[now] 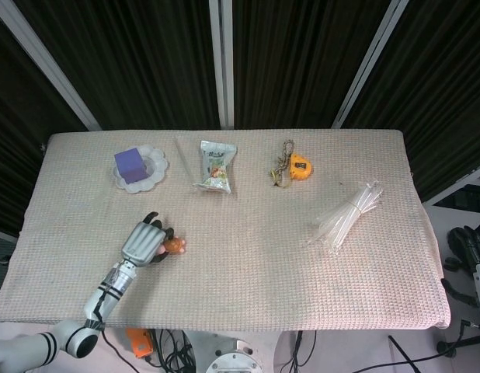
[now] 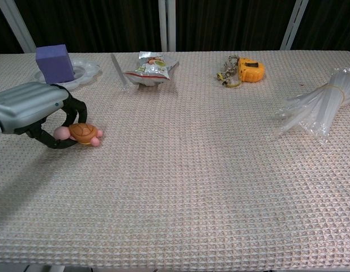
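Observation:
A small toy turtle (image 2: 84, 133) with an orange shell and pink limbs sits at the near left of the cloth-covered table (image 2: 209, 187). My left hand (image 2: 33, 110) curls around it, fingers over the shell and thumb beneath its pink end. From the head view the same left hand (image 1: 144, 243) covers part of the turtle (image 1: 174, 246). I cannot tell whether the turtle is off the cloth. My right hand (image 1: 468, 252) hangs off the table's right edge, dark and partly cut off by the frame.
At the back left a purple block (image 2: 54, 63) stands on a clear scalloped dish (image 2: 84, 71). A snack packet (image 2: 150, 68), an orange tape measure (image 2: 250, 70) with keys, and a bundle of clear straws (image 2: 319, 107) lie further right.

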Tool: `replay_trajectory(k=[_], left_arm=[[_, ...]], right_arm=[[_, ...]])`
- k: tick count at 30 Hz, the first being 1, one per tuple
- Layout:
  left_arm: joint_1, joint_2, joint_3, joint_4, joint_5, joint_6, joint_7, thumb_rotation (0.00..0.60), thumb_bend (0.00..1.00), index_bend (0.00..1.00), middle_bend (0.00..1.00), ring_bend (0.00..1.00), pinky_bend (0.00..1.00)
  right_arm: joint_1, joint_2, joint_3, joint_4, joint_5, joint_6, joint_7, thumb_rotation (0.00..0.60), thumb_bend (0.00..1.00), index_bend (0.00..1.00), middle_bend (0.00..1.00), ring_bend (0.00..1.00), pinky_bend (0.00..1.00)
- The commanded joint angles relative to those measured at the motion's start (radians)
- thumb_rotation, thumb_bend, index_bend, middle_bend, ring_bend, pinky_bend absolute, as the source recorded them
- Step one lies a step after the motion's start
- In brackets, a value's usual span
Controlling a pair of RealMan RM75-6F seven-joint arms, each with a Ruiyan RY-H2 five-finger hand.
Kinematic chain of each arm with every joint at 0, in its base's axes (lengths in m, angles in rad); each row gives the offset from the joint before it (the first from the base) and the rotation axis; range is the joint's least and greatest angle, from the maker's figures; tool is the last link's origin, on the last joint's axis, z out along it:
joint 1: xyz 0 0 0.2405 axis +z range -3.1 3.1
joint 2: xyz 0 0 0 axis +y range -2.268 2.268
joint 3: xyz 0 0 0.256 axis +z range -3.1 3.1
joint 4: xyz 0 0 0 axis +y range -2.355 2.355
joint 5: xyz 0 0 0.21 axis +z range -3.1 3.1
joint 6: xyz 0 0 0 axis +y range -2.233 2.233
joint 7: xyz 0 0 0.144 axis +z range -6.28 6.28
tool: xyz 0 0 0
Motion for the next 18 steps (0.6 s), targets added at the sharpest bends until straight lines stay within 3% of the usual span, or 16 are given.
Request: replay_trajectory(k=[1, 5, 10, 11, 13, 18], left_arm=[[0.001, -0.001, 0.0, 0.001, 0.002, 0.003, -0.001, 0.6, 0.39, 0.85, 0.86, 0.4, 0.2], [0.011, -0.006, -0.006, 0.001, -0.008, 0.01, -0.041, 0.6, 0.36, 0.81, 0.82, 0.39, 0.2], [-0.001, 0.042, 0.008, -0.037, -0.027, -0.056, -0.051, 0.6, 0.16, 0.23, 0.27, 0.05, 0.06], [-0.001, 0.046, 0.007, -0.041, -0.026, -0.055, -0.054, 0.6, 0.14, 0.18, 0.21, 0.02, 0.04], [-0.001, 0.051, 0.008, -0.043, -0.024, -0.055, -0.056, 0.6, 0.11, 0.13, 0.16, 0.0, 0.02], [-0.004, 0.08, 0.01, -0.076, -0.035, -0.078, -0.06, 0.6, 0.09, 0.13, 0.16, 0.0, 0.01]], right_arm=[[0.0, 0.0, 0.0, -0.001, -0.002, 0.001, 0.0, 0.6, 0.17, 0.0, 0.0, 0.0, 0.0], [-0.001, 0.002, 0.0, -0.005, -0.003, 0.004, -0.003, 0.6, 0.17, 0.0, 0.0, 0.0, 0.0], [0.0, 0.004, 0.001, -0.009, -0.001, 0.002, -0.006, 0.6, 0.17, 0.0, 0.0, 0.0, 0.0], [0.001, 0.005, 0.001, -0.01, -0.001, 0.002, -0.007, 0.6, 0.17, 0.0, 0.0, 0.0, 0.0], [0.001, 0.005, 0.001, -0.012, -0.003, 0.001, -0.009, 0.6, 0.17, 0.0, 0.0, 0.0, 0.0], [0.001, 0.007, 0.002, -0.017, -0.002, 0.004, -0.012, 0.6, 0.17, 0.0, 0.0, 0.0, 0.0]])
